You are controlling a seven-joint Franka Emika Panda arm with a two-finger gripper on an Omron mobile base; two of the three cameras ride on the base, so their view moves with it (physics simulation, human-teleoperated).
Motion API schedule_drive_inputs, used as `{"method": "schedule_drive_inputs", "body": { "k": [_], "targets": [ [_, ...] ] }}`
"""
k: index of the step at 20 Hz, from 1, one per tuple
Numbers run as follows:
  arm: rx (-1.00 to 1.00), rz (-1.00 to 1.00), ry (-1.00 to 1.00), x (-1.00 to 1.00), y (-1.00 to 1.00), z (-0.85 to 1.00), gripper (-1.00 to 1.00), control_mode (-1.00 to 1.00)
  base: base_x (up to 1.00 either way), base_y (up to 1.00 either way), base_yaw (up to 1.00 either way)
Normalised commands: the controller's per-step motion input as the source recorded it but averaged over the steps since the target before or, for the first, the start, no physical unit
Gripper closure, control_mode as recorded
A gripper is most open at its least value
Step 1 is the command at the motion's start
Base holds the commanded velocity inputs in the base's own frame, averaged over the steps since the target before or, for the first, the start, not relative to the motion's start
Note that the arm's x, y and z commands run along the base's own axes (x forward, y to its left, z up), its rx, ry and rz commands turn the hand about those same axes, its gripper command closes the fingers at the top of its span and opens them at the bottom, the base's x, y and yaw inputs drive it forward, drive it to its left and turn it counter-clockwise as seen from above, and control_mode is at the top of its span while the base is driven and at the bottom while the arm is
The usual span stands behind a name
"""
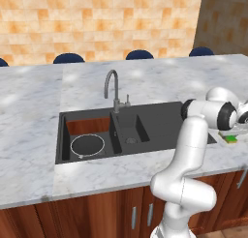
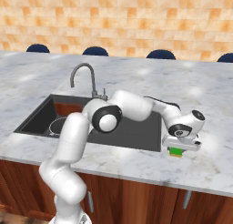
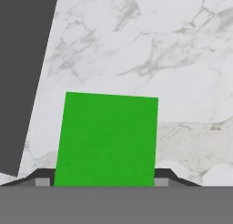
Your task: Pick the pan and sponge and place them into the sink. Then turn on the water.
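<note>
The green sponge [image 3: 107, 139] sits between my gripper's [image 3: 104, 181] two dark fingertips, which press against its sides, so the gripper is shut on it. In the right base view the sponge [image 2: 176, 152] shows under the hand, low over the marble counter just right of the sink's [image 2: 136, 136] drainboard. In the left base view the sponge [image 1: 228, 138] peeks out beneath the wrist. The pan [image 1: 87, 146], dark with a thin silvery rim, lies flat in the larger left basin of the sink [image 1: 160, 117]. The grey gooseneck faucet [image 1: 111, 87] stands behind the basins with no water running.
White marble counter [image 1: 29, 135] surrounds the sink on all sides. The arm [image 2: 136, 107] stretches across the drainboard toward the right. Dark blue stool tops [image 2: 95, 50] line the counter's far edge. Wooden cabinet fronts [image 1: 131, 213] run below.
</note>
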Motion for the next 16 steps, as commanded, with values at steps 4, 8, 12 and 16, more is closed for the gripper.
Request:
{"method": "schedule_drive_inputs", "body": {
  "k": [4,8,12,16],
  "targets": [
    [0.12,0.00,-0.04,0.00,0.08,0.06,1.00,-1.00,0.00,0.00,0.00],
    [0.09,-0.04,-0.10,-0.12,0.26,0.32,1.00,-1.00,0.00,0.00,0.00],
    [0.06,-0.05,-0.12,-0.15,0.35,0.31,1.00,-1.00,0.00,0.00,0.00],
    [0.03,-0.06,-0.13,-0.13,0.41,0.33,1.00,-1.00,0.00,0.00,0.00]
  ]
}}
